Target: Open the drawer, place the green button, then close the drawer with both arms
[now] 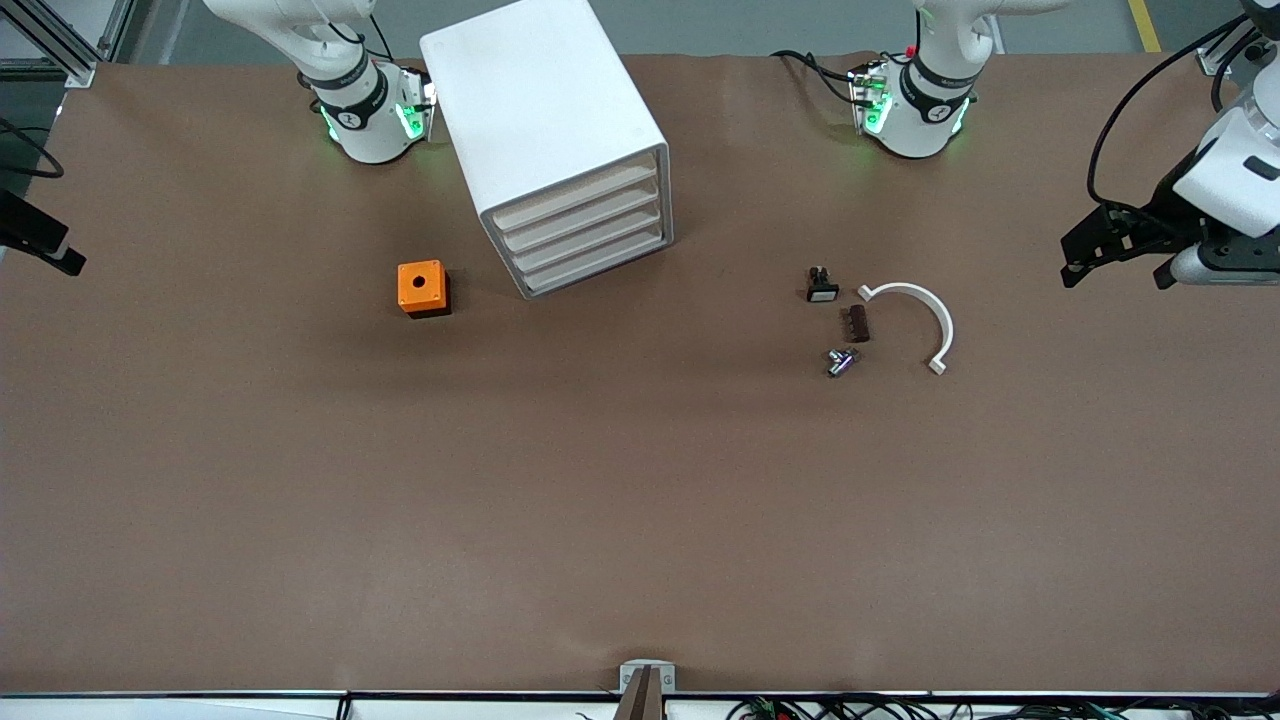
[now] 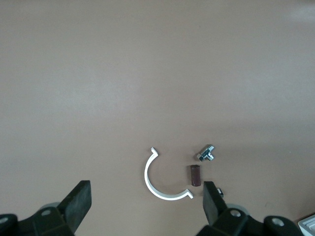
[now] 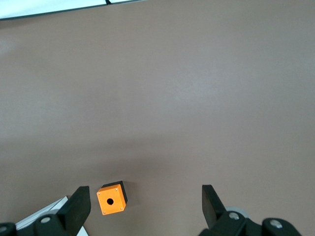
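The white cabinet (image 1: 545, 120) stands near the robots' bases, its four stacked drawers (image 1: 585, 235) all shut. The tiny button (image 1: 840, 362) lies on its side on the table, toward the left arm's end; it also shows in the left wrist view (image 2: 206, 153). My left gripper (image 1: 1115, 275) is open and empty, up over the table's edge at the left arm's end, apart from the button (image 2: 145, 194). My right gripper (image 3: 145, 196) is open and empty, with only a black part of it (image 1: 45, 248) at the front view's edge.
An orange box with a round hole (image 1: 422, 288) sits beside the cabinet and shows in the right wrist view (image 3: 112, 198). Near the button lie a white half-ring (image 1: 915, 315), a brown block (image 1: 855, 323) and a small black part with a white face (image 1: 821, 285).
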Action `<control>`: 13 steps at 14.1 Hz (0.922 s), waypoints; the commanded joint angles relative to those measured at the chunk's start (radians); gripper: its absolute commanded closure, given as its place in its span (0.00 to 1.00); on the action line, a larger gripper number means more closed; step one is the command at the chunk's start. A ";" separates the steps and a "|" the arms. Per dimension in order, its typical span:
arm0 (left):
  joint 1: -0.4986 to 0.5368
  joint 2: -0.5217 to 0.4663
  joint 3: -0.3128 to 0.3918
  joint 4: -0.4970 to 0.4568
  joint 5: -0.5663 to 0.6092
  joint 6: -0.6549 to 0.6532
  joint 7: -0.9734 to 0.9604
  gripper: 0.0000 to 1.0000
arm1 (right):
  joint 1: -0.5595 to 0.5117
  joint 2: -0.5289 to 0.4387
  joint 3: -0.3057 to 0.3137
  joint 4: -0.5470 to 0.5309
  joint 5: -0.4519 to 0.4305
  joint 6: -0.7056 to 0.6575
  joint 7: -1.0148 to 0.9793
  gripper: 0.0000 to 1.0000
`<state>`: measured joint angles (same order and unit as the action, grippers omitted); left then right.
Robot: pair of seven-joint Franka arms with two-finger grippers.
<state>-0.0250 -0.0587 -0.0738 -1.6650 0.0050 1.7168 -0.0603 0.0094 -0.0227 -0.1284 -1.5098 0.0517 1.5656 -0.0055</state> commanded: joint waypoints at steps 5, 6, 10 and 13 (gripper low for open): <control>0.002 0.002 0.006 0.037 0.007 -0.006 -0.007 0.00 | 0.041 -0.036 -0.005 -0.067 0.008 0.033 0.006 0.00; 0.002 -0.003 0.005 0.036 0.006 -0.013 -0.024 0.00 | 0.041 -0.036 -0.005 -0.067 0.008 0.033 0.004 0.00; 0.008 -0.004 0.006 0.036 -0.007 -0.039 -0.012 0.00 | 0.006 -0.039 0.003 -0.064 0.011 0.037 -0.005 0.00; 0.008 -0.006 0.005 0.036 -0.008 -0.039 -0.004 0.00 | 0.004 -0.045 0.003 -0.064 0.010 0.028 -0.005 0.00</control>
<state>-0.0246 -0.0588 -0.0656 -1.6439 0.0038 1.7008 -0.0789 0.0283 -0.0420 -0.1333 -1.5578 0.0518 1.5954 -0.0057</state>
